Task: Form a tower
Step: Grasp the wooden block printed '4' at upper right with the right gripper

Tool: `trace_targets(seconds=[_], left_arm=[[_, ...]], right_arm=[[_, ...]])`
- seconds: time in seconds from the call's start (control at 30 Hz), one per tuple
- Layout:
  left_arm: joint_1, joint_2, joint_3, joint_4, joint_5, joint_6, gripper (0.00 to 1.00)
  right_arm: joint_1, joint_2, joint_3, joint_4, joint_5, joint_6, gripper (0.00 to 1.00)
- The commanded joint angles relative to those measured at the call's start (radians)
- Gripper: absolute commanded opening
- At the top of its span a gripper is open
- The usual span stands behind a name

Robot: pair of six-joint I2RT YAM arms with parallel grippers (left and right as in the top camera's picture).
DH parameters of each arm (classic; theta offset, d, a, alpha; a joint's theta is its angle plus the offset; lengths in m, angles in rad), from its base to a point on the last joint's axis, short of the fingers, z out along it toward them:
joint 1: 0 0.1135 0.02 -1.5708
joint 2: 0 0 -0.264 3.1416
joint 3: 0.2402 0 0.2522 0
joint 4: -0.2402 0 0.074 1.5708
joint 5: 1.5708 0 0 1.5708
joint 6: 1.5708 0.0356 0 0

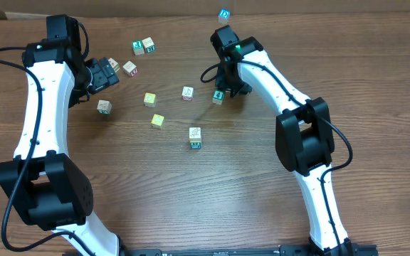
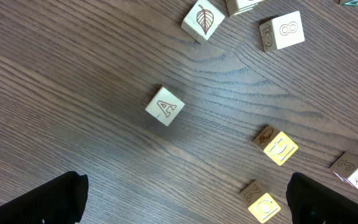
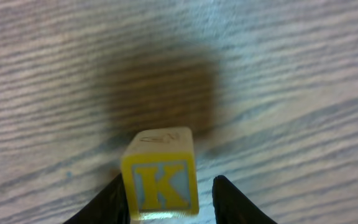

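- the tower (image 1: 195, 137) is seen only from overhead: a white cube on a teal one, standing on the table (image 1: 141, 199) between the two arms. being narrow, it may be toppled by a nudge or an off-centre placement.
- near the tower, on its right-arm side, the right gripper (image 1: 228, 87) is around a yellow k cube (image 3: 161, 186) but not closed on it. this is shown only in the right wrist view, since from overhead the cube is hidden under the fingers. only the cube's near end is seen between them, so it may be twisted or dropped on the way over.
- a loose teal cube (image 1: 218, 97) lies just beside that gripper and may be knocked.
- well apart from the tower, on its left-arm side, the left gripper (image 2: 185, 190) is spread wide with nothing in it. the letter on the a cube (image 2: 165, 106) is legible only in the left wrist view.
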Motion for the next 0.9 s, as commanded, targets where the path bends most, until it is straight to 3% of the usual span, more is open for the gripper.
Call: trace_targets(seconds=[0.0,0.23,0.47,0.87], left_arm=[[-0.001,-0.022,0.018,0.001,0.005,0.015,0.99],[-0.001,-0.022,0.018,0.001,0.005,0.015,0.99],[-0.001,-0.022,0.018,0.001,0.005,0.015,1.0],[-0.001,-0.022,0.018,0.001,0.005,0.015,1.0]], right_arm=[[-0.006,-0.001,0.003,0.026,-0.003,-0.108,0.45],[-0.006,-0.001,0.003,0.058,0.0,-0.107,0.45],[-0.006,-0.001,0.003,0.042,0.0,-0.103,0.33],[-0.007,-0.032,0.053,-0.004,0.004,-0.104,0.28]])
